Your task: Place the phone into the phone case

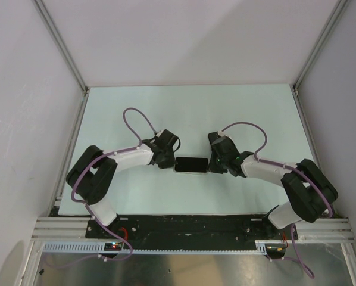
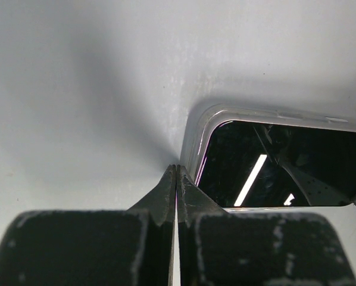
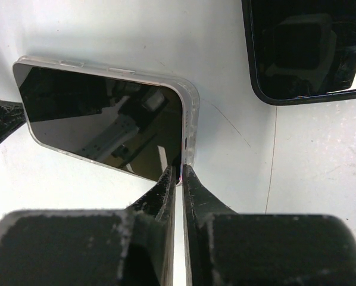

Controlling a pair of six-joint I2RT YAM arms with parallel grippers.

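Observation:
The phone (image 1: pixel 190 164), with its black screen up, lies flat in the middle of the table between my two grippers. In the right wrist view the phone (image 3: pixel 100 119) sits inside the clear phone case (image 3: pixel 191 113), whose rim runs all round it. My right gripper (image 3: pixel 179 170) is closed on the near corner of that rim, and a sliver of the case shows between its fingertips. My left gripper (image 2: pixel 176 168) is shut, fingertips pressed together and touching the case's rounded corner (image 2: pixel 196 137) at the other end. Nothing is between its fingers.
A second dark glossy slab with a rounded black rim (image 3: pixel 309 47) lies just beyond the case in the right wrist view; the top view shows it partly hidden by my right gripper. Grey walls and metal rails (image 1: pixel 65 53) enclose the pale table (image 1: pixel 166 113).

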